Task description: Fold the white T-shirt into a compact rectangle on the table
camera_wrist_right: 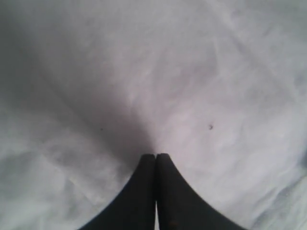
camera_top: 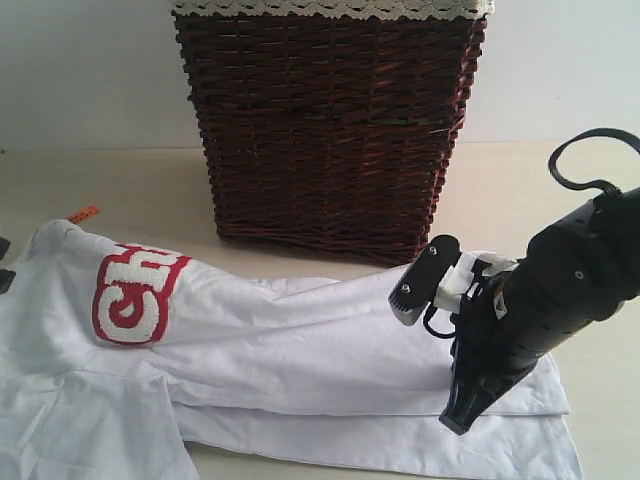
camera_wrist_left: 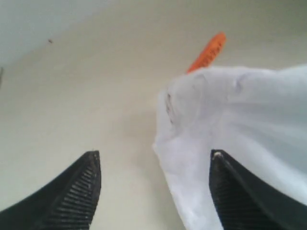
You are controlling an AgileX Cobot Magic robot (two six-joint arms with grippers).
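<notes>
The white T-shirt [camera_top: 300,340] runs out of view at its left and near sides, and a fold hides all but the first letters of its lettering [camera_top: 135,290]. Behind the T-shirt the wicker basket [camera_top: 330,130] is cut off at the top

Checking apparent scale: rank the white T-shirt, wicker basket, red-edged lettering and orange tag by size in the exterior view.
1. white T-shirt and wicker basket: alike, both cropped by the frame, so unranked.
2. red-edged lettering.
3. orange tag.

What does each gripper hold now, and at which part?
The right gripper is shut, seemingly pinching the white T-shirt near its hem; the left gripper is open, holding nothing.
</notes>
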